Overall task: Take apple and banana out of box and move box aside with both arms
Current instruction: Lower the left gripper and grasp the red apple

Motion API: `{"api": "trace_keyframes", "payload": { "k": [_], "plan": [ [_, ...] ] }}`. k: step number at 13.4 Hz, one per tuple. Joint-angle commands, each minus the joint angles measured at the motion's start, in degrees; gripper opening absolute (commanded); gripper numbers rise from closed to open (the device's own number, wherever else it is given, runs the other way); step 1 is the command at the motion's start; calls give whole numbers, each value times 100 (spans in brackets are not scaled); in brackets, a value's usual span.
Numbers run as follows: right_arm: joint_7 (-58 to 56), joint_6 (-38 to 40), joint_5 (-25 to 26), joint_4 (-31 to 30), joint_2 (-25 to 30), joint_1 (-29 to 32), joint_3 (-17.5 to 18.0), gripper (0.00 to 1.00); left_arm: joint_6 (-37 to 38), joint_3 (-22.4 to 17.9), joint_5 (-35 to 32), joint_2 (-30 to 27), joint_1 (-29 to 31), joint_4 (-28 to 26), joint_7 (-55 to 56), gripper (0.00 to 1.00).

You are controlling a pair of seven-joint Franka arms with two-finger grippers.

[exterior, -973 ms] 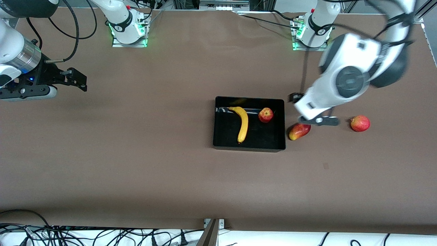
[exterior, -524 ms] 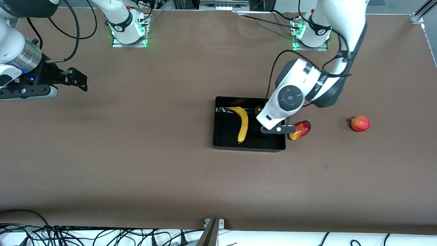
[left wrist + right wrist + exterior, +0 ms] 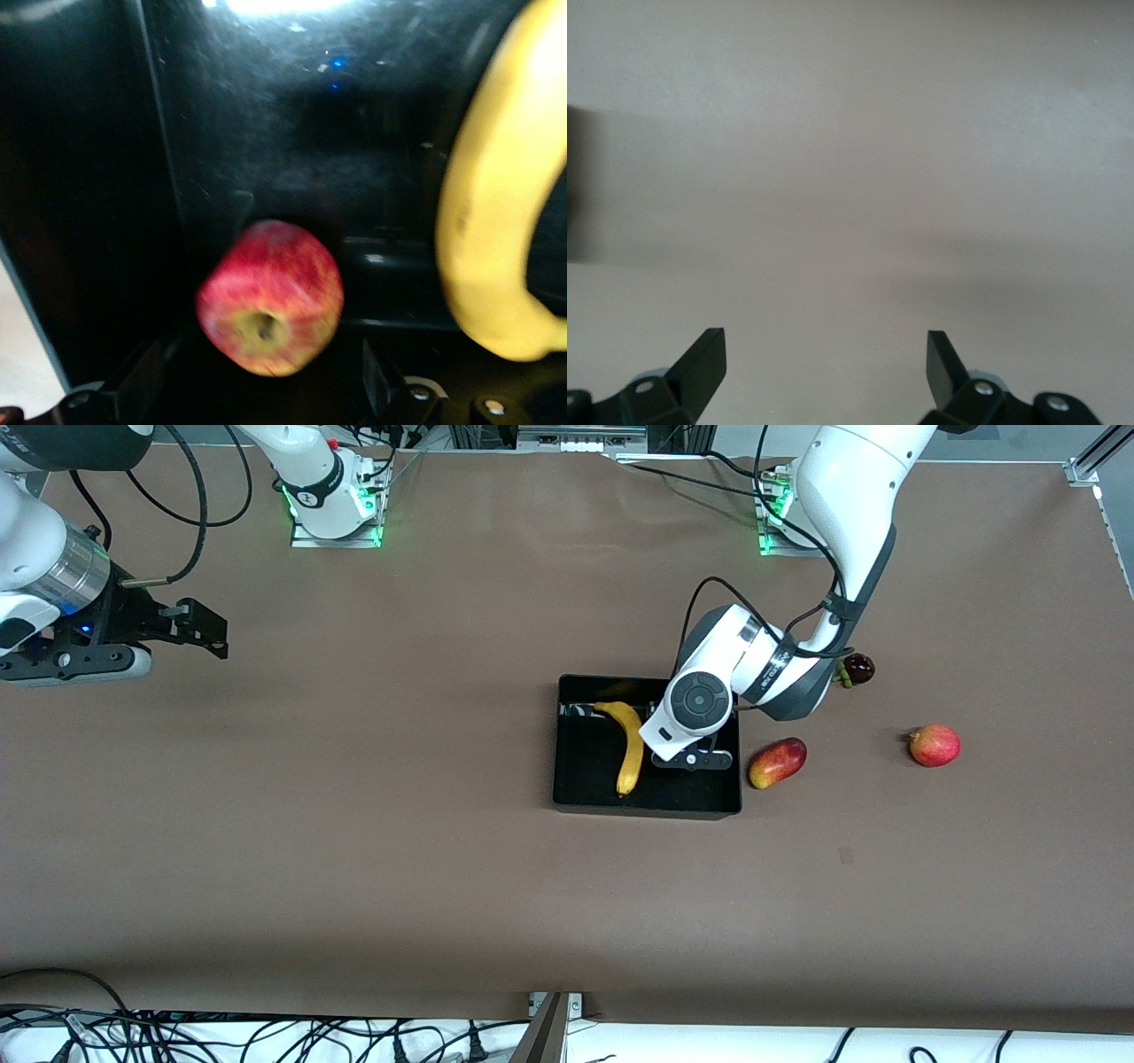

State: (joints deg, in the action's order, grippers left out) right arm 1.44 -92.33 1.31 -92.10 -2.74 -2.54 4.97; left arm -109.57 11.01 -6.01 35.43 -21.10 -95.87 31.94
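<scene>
The black box stands mid-table, and its dark wall fills the left wrist view. The yellow banana lies in it, and it also shows in the left wrist view. The red apple lies on the box floor beside the banana; in the front view the left hand hides it. My left gripper is down in the box, open, with the apple just ahead of its fingers and untouched. My right gripper is open and empty, waiting over bare table at the right arm's end.
A red-yellow mango lies just outside the box toward the left arm's end. A second red apple lies farther that way. A dark mangosteen sits by the left arm's elbow. Cables run along the table's near edge.
The left arm has swung from over the table beside the mango to over the box and dropped its gripper in by the apple. The mangosteen is uncovered. The right arm has not moved.
</scene>
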Motion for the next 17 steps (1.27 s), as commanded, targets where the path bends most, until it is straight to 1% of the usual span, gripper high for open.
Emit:
{"api": "trace_keyframes", "payload": {
  "k": [1,3,6,7,8,9,10,12,13,14,16,17],
  "plan": [
    [23,101,-17,78,-16,-36,12,100,-343,6,-348,130,-43,-55,137,100],
    [23,101,-17,78,-16,-36,12,100,-617,6,-357,201,-43,-142,172,100],
    [23,101,-17,87,-16,-44,12,100,-635,6,-435,219,-26,-335,172,100],
    [23,101,-17,87,-16,-36,12,100,-609,6,-436,210,-34,-362,181,64],
    [23,101,-17,78,-16,-36,12,100,-592,15,-436,201,-52,-363,260,39],
    [23,92,-17,78,-16,-36,12,100,-591,15,-436,175,-130,-328,304,28],
    [23,92,-17,87,-25,-36,12,100,-583,-2,-436,131,-166,-267,313,24],
    [23,75,-17,87,-25,-36,12,100,-522,24,-427,-97,-122,-135,322,23],
    [23,74,-17,87,-25,-36,12,100,-286,15,-427,-263,-113,-21,287,24],
    [23,74,-17,87,-25,-36,12,100,177,6,-418,-439,-70,172,243,24],
    [23,57,-17,96,-17,-45,12,100,1301,15,-401,-660,236,611,121,26],
    [23,65,-17,96,-16,-79,12,100,1838,-2,-409,-730,412,674,-150,27]
  ]
}}
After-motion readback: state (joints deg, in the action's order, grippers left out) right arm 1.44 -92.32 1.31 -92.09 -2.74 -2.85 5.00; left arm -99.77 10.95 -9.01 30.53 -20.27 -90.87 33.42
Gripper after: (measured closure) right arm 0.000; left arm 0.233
